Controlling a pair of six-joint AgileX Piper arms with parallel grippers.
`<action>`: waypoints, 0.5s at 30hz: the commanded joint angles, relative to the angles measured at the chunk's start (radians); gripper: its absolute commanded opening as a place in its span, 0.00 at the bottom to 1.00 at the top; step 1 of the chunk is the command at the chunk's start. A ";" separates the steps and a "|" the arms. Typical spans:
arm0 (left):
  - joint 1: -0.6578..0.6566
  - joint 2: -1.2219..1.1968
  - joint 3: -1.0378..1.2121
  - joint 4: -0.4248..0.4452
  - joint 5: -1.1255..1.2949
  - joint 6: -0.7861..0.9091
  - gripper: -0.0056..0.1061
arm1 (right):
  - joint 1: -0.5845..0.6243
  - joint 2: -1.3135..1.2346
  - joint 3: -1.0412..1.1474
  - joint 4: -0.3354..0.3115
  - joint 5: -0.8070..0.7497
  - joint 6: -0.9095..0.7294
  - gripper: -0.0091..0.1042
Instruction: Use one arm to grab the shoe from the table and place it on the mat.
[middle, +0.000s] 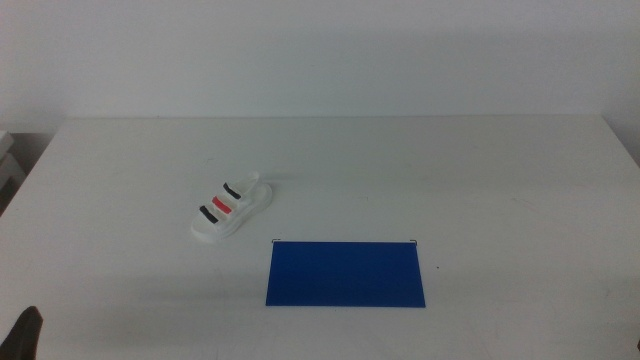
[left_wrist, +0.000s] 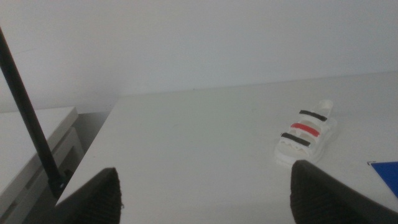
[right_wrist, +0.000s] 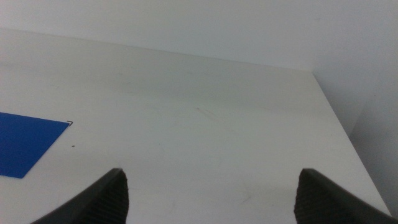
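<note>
The shoe, a small white sandal with two black straps and a red one between them, lies on the white table left of centre, just up and left of the blue mat. My left gripper shows only as a dark tip at the bottom left corner of the middle view. Its wrist view has the shoe well ahead of its open jaws, and a corner of the mat. The right gripper stands open over bare table, with the mat's corner off to one side; it is outside the middle view.
A grey cabinet stands beyond the table's left edge, with a thin black pole running past it. The table's right edge lies close to the right gripper.
</note>
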 joint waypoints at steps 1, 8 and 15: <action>-0.008 0.000 -0.010 -0.008 -0.092 -0.016 0.89 | -0.001 0.004 0.005 -0.010 -0.073 -0.010 0.77; -0.008 0.157 -0.175 -0.008 -0.079 -0.027 0.89 | -0.001 0.004 0.005 -0.010 -0.073 -0.010 0.77; -0.050 0.414 -0.454 -0.007 0.075 -0.019 0.89 | -0.001 0.004 0.005 -0.010 -0.073 -0.010 0.77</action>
